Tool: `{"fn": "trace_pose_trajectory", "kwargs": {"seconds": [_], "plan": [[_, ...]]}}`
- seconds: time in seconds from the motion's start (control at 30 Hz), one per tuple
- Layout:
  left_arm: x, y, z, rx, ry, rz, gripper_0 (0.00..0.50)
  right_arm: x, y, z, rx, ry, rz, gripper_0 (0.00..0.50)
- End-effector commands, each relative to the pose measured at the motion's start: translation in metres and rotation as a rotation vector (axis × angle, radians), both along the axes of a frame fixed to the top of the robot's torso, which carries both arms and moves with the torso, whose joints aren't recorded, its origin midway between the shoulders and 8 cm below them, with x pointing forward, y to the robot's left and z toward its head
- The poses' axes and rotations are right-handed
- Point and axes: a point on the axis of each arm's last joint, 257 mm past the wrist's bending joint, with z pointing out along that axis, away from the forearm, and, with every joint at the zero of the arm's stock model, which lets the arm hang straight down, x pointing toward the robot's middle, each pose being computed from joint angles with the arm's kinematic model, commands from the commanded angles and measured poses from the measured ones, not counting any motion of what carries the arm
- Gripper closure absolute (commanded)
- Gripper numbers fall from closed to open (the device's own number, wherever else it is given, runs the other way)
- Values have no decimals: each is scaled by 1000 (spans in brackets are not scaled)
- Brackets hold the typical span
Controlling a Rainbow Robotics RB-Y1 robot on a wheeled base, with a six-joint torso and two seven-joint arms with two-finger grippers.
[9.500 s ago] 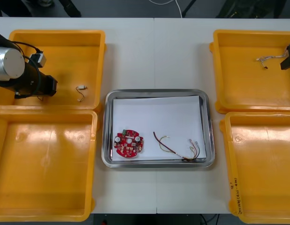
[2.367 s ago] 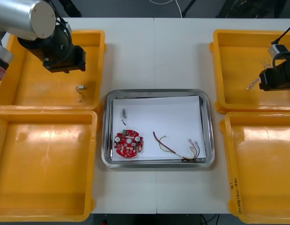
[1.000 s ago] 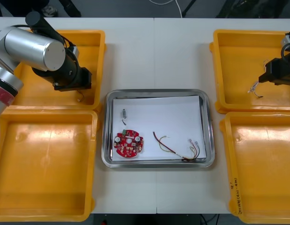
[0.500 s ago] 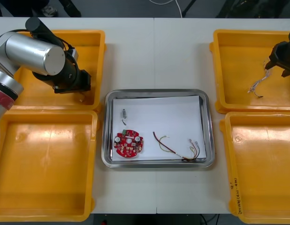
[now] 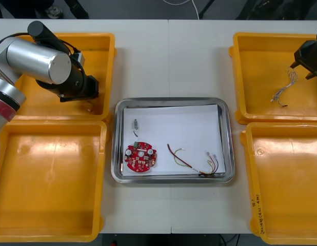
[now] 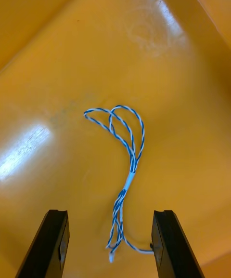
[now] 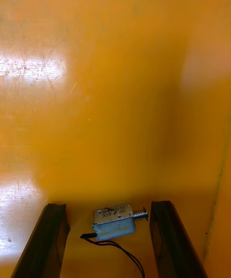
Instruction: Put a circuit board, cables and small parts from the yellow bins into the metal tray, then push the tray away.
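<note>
Metal tray (image 5: 174,123) is set mid-desk (image 5: 169,56), white inside, with yellow bins on both sides. Near-left bin (image 5: 45,179) and near-right bin (image 5: 286,179) are seen flanking its near half.

Inside the tray, toward the near edge: round red circuit board (image 5: 141,157) at the left, red-and-yellow cable (image 5: 189,164) to its right, the two apart. Tray small part (image 5: 136,123) is laid just beyond the board, not touching it.

Farther out:
- Left gripper (image 5: 89,92) is held low in the far-left bin (image 5: 97,51), by the bin's near-right corner. In the left wrist view the gripper (image 7: 108,205) is seen with jaws spread. A boxy small metal part (image 7: 114,221) with a black lead is lying on the bin floor between them, with a gap left on each side.
- Right gripper (image 5: 306,61) is held over the far-right bin (image 5: 261,61), at its right side. Jaws are spread (image 6: 109,213), nothing pinched. Twisted blue and white cable (image 6: 127,162) is lying loose on the bin floor (image 5: 283,92), one end between the fingers, its loops beyond the tips.
</note>
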Motion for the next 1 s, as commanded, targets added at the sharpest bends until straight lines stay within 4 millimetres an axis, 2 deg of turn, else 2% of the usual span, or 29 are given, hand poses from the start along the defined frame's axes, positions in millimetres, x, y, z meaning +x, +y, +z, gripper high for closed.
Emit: {"fn": "trace_pose_trajectory", "kwargs": {"seconds": [0.03,0.2,0.37,0.47,0.6,1.0], "plan": [[-3,-8,-12,58,1,-92,497,24,-2,31,38,-88,-70,0],[-3,-10,-11,50,1,-95,500,31,0,16,65,-95,-113,0],[-4,-12,-11,46,1,-98,500,33,6,9,98,-94,-148,0],[-3,-11,-11,44,0,-97,500,34,17,3,132,-85,-180,0],[-3,-9,-8,37,1,-93,500,33,22,-4,132,-73,-188,0],[0,7,18,-10,-6,-58,500,24,13,-43,128,-42,-235,0]]}}
